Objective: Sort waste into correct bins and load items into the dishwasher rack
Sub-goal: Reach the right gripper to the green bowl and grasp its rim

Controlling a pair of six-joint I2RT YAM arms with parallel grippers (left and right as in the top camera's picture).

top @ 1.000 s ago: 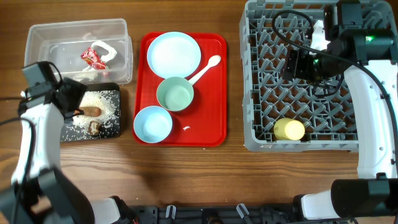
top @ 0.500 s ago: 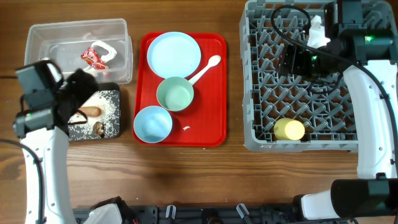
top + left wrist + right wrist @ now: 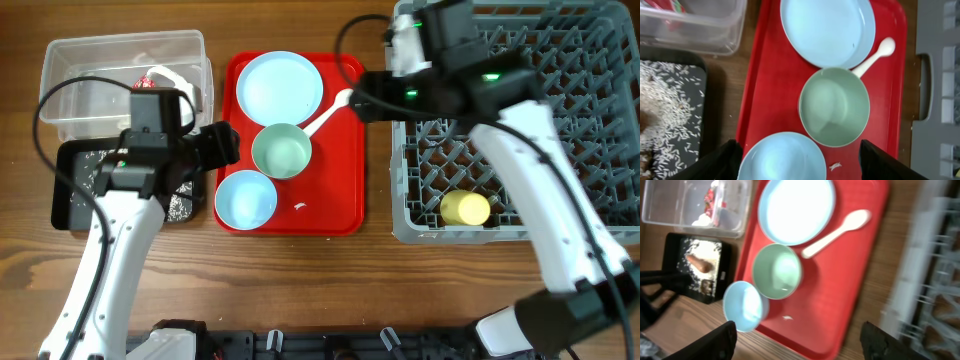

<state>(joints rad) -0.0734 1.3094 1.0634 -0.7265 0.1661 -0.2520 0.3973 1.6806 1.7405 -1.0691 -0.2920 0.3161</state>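
Upper left, the clear tub (image 3: 60, 70) holds the wrapper (image 3: 150, 92). The left gripper (image 3: 226, 146) hangs spread wide and empty beside the green bowl (image 3: 281, 152). On the red tray (image 3: 345, 190), mid-frame, the white spoon (image 3: 330, 112) lies diagonally, its scoop pointing upper right. The right gripper (image 3: 363, 98) is just beside the scoop, also wide apart and empty. The rack (image 3: 500, 170) stands at far right.

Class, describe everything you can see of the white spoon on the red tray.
The white spoon looks like smooth plastic, one piece: an oval bowl and a straight handle. It lies flat and diagonal on the red tray, its bowl end toward the dishwasher rack, its handle end at the rim of the pale green bowl, beside the pale blue plate. Whether it touches either dish cannot be told.
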